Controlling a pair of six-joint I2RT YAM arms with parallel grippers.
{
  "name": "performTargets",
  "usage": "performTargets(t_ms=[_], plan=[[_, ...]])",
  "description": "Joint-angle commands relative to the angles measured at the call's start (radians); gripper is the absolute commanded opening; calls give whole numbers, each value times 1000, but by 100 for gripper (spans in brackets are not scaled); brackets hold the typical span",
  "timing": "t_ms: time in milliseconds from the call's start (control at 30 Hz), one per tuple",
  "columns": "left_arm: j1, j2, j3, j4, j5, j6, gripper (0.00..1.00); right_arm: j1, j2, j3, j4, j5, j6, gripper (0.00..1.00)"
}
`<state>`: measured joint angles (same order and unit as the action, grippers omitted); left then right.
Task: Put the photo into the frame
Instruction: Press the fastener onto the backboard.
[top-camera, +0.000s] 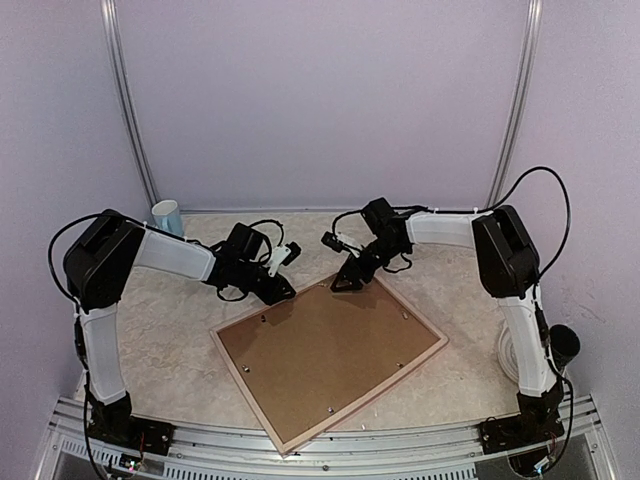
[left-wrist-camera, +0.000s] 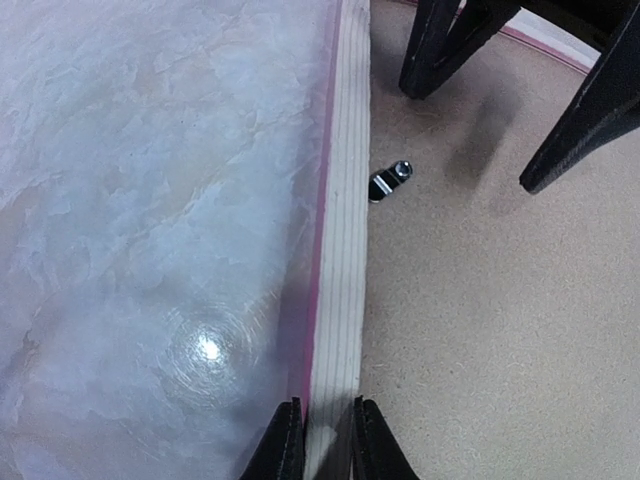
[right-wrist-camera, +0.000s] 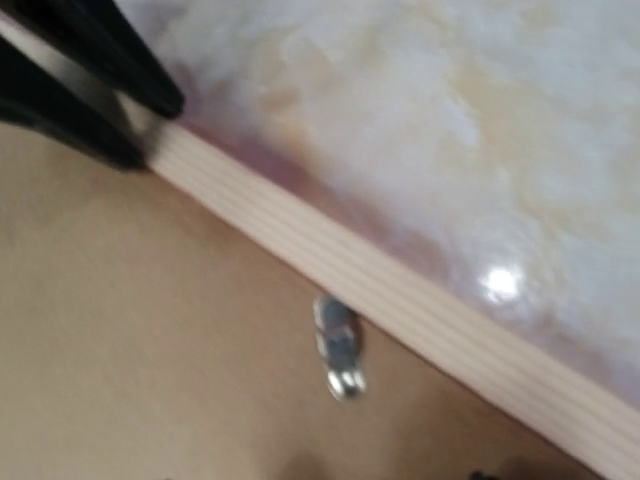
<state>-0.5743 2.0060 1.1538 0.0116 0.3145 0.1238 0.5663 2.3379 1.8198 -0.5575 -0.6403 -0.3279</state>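
Down at the bottom of the left wrist view, the left gripper (left-wrist-camera: 326, 404) has its two black fingers (left-wrist-camera: 285, 450) set on either side of one rail of the frame (left-wrist-camera: 340, 280). They are drawn nearly together, with only that thin rail between them, so the gripper is clamped on the frame.

Seen from above, the frame is a large rectangle with thin rails. It lies face down in the middle of the table (top-camera: 170, 360), turned so that one corner points at the arm bases. The upturned back of the rail is pale ribbed wood. A narrow pink line runs along its outer edge where it meets the marbled tabletop. A brown backing board (top-camera: 330, 350) fills the opening, and a small metal clip (left-wrist-camera: 390, 182) sits on the board just inside the gripped rail. The left gripper's hold is on the far-left rail.

The right gripper (left-wrist-camera: 472, 140) is at the frame's far corner, over the backing board and just inside the rail. Its fingers are spread well apart with nothing between them. Whether the tips touch the board cannot be told, and its own wrist view is blurred.

A blue and white cup (top-camera: 166, 215) stands at the far left of the table, well apart from the frame.
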Motion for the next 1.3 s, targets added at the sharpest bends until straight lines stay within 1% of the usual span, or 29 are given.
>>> performTargets(t_ms=[0, 233, 500, 767, 1033, 1267], plan=[[7, 48, -4, -46, 8, 6, 13, -10, -43, -28, -40, -60, -141, 64], [6, 44, -11, -38, 55, 2, 13, 7, -15, -24, -41, -72, -225, 65], [7, 67, 10, -44, 90, 4, 10, 49, 46, 40, -54, 1, -250, 66], [6, 72, 9, -38, 101, 3, 9, 77, 94, 113, -45, 117, -250, 66], [5, 74, 9, -32, 110, 0, 7, 110, 110, 111, -82, 124, -312, 65], [7, 78, 7, -22, 99, -15, 4, 128, 140, 146, -171, 30, -373, 63]])
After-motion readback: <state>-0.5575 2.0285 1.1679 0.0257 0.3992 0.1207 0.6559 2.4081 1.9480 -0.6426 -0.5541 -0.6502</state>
